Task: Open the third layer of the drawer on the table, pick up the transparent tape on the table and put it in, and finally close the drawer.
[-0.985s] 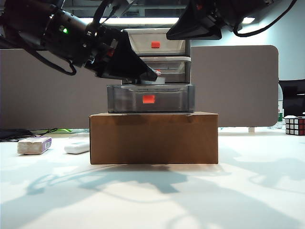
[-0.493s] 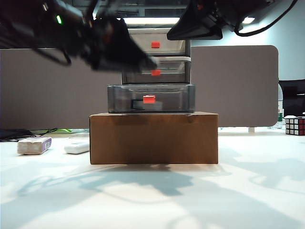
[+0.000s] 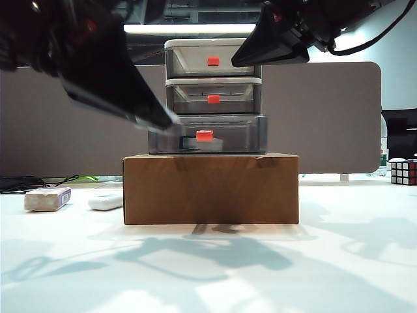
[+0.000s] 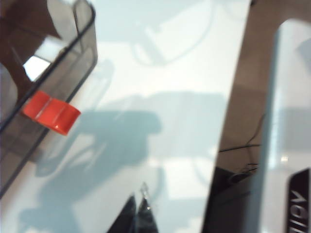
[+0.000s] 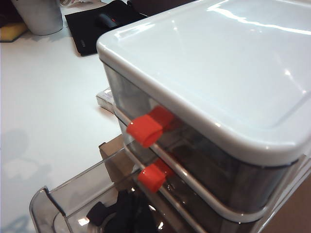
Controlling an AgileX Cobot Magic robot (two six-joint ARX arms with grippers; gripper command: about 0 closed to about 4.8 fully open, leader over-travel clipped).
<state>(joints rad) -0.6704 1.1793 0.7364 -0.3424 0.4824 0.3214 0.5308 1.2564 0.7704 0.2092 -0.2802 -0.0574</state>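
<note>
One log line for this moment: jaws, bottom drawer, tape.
left gripper: jaws shut, empty, left of drawer | right gripper: out of view | third layer: pulled open | transparent tape: inside

Exterior camera sits low at tabletop (image 3: 339,261) level, facing the drawer (image 3: 214,78) front squarely. Left wrist camera looks steeply down past its claw (image 4: 138,213) at the third layer (image 4: 48,73). Right wrist camera views the drawer closely from above; all three share the drawer.

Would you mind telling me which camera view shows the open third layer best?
The right wrist view: the third layer shows pulled out from above. The exterior view shows only its front; the left wrist view, one edge and tab.
</note>
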